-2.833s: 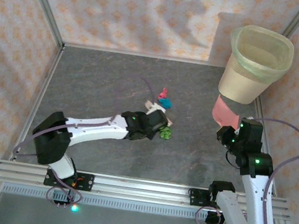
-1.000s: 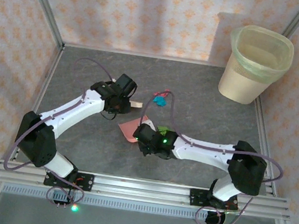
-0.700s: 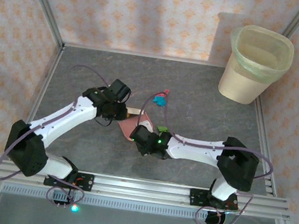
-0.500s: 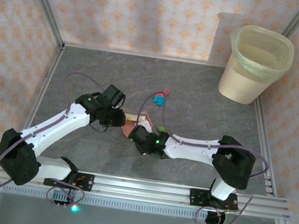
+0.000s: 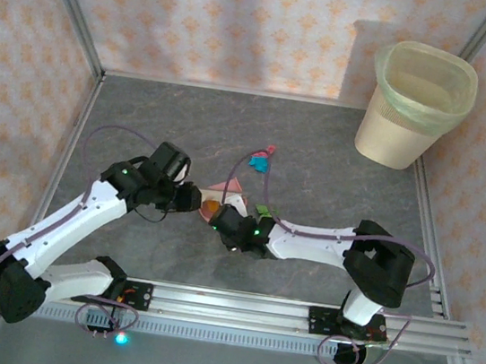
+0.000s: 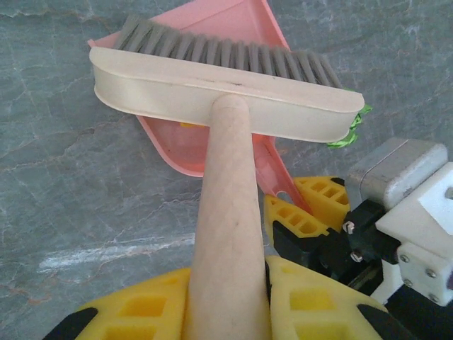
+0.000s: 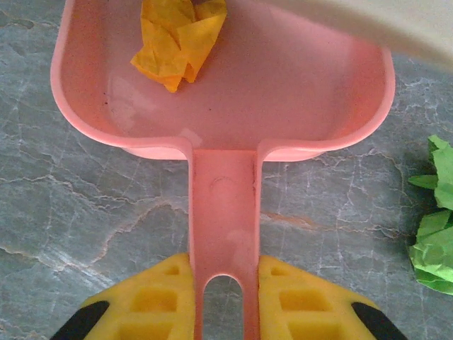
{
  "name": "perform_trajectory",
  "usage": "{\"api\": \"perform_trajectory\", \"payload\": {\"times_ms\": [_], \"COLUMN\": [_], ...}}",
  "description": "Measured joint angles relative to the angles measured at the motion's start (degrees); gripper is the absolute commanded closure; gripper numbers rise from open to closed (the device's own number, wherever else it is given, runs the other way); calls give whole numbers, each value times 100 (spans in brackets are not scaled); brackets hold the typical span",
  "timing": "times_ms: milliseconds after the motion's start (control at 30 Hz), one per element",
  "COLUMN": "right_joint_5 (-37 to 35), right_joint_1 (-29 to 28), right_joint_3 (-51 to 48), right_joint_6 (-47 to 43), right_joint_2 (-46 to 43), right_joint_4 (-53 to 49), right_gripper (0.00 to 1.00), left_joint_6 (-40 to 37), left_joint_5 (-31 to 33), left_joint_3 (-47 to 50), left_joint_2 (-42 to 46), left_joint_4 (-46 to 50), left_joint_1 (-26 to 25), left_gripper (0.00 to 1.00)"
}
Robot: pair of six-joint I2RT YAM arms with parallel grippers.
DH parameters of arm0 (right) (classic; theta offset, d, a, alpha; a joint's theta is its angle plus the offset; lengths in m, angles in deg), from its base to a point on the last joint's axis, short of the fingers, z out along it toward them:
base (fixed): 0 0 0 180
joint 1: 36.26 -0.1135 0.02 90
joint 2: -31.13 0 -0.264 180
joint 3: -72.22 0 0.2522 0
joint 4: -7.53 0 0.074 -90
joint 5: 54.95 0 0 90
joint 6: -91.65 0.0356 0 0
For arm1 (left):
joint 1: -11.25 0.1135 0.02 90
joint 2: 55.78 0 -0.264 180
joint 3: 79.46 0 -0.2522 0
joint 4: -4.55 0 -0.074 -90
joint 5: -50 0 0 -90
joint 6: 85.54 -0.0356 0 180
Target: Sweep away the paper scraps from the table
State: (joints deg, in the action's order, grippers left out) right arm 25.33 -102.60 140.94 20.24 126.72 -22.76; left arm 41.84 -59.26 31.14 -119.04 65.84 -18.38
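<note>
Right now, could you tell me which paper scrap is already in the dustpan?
The orange scrap: it lies inside the pink dustpan, while the green scrap and the blue scrap lie on the table.

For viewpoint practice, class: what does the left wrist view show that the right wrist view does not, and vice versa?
Left wrist: the brush's bristles and wooden handle, clamped in the left gripper. Right wrist: most of the orange scrap in the pink dustpan. Both: that dustpan, its handle in the right gripper, and a green scrap on the table.
</note>
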Motion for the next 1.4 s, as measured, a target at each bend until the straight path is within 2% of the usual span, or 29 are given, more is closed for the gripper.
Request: {"api": "perform_trajectory", "payload": {"times_ms": [400, 733, 967, 1133, 1267, 1400], "right_joint_5": [-131, -638, -1156, -1322, -1384, -1191], "right_joint_1": [0, 0, 83, 557, 986, 1917], "right_joint_3": [-704, -1073, -890, -448, -79, 614], "right_joint_6": [2, 87, 131, 173, 170, 118], "right_joint_2": [-960, -2564, -3646, -4131, -4284, -4155], "right_joint_4": [203, 63, -706, -1399, -1954, -2391], "right_gripper": [100, 100, 100, 100, 100, 100], "left_joint_6": [315, 398, 520, 619, 680, 713], "left_joint_5": [529, 1207, 1711, 1827, 1821, 1814], "left_joint_3": [-24, 9, 831, 1718, 2026, 2026], "left_joint_2": [813, 1812, 2625, 2802, 2319, 1692], "left_joint_4": [46, -107, -754, -1526, -2096, -2638], "left_joint_1": [103, 103, 103, 103, 103, 83], "left_gripper": [100, 100, 100, 100, 100, 100]}}
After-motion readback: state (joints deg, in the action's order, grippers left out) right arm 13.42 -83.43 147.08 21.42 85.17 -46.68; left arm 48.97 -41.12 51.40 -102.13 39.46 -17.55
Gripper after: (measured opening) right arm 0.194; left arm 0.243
